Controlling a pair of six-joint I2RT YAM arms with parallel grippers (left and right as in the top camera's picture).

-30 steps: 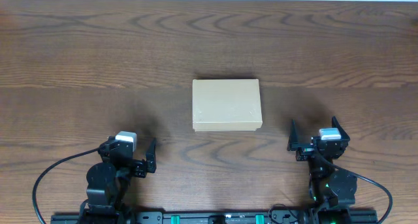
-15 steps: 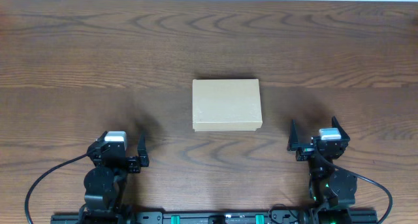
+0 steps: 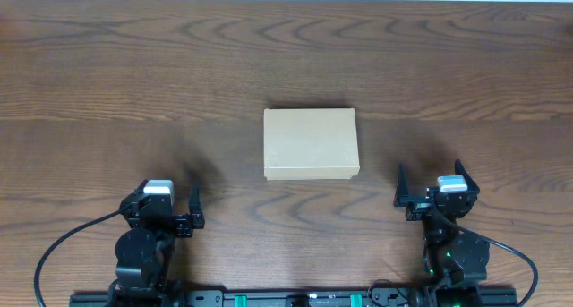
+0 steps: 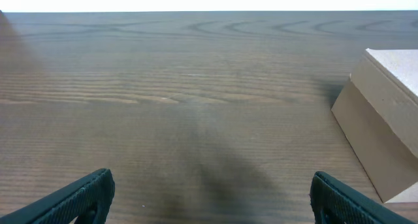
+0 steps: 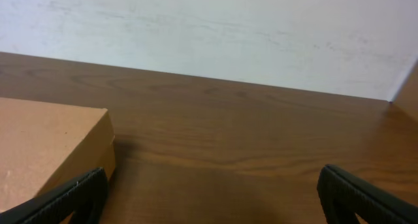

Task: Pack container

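Observation:
The container (image 3: 311, 143) is a plain tan cardboard box with its lid shut, lying flat in the middle of the wooden table. It shows at the right edge of the left wrist view (image 4: 385, 126) and at the left edge of the right wrist view (image 5: 46, 149). My left gripper (image 3: 164, 210) is open and empty near the table's front edge, left of and nearer than the box; its fingertips show in the left wrist view (image 4: 209, 198). My right gripper (image 3: 431, 192) is open and empty at the front right of the box (image 5: 212, 194). No markers are in view.
The wooden table (image 3: 286, 65) stretches bare round the box. A white wall (image 5: 215, 28) rises behind the table's far edge. Black cables loop from both arm bases at the front edge.
My left gripper has swung from pointing right to pointing straight ahead and shifted slightly left. The right arm and the box have not moved.

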